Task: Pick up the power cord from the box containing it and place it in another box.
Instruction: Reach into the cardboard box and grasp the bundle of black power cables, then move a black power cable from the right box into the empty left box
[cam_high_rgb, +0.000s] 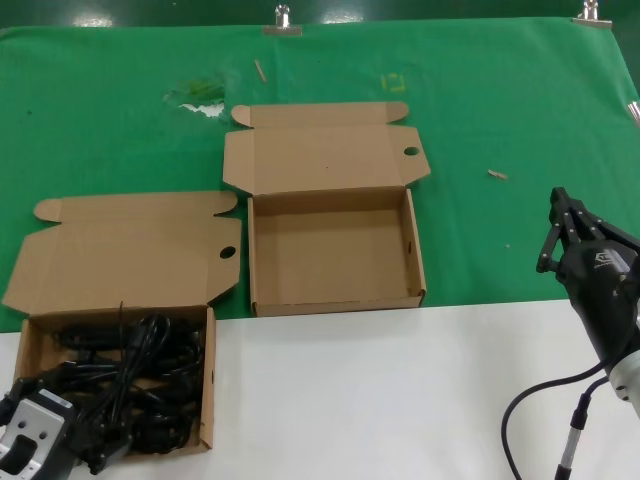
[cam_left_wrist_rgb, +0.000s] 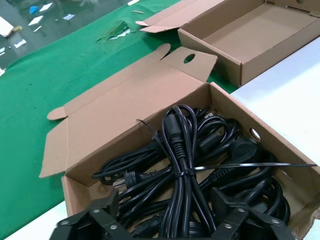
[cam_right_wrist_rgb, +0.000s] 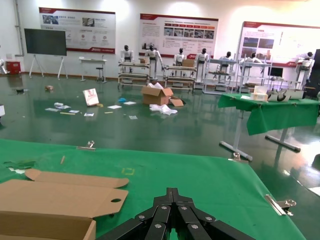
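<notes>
The left gripper (cam_left_wrist_rgb: 170, 220) hung with jaws spread just above the power cord (cam_left_wrist_rgb: 185, 165), which lay bundled among similar cords in the box containing it (cam_high_rgb: 25, 350). Farther back sat another box (cam_high_rgb: 335, 300), lid open. The right gripper (cam_high_rgb: 565, 215), jaws closed, waited well apart.

Head cam looks down on both boxes from your front. Left wrist cam sits close over the full box (cam_left_wrist_rgb: 150, 150), empty box (cam_left_wrist_rgb: 250, 40) behind. Right wrist cam faces level across the worktop (cam_right_wrist_rgb: 200, 185), catching the empty box's lid.
</notes>
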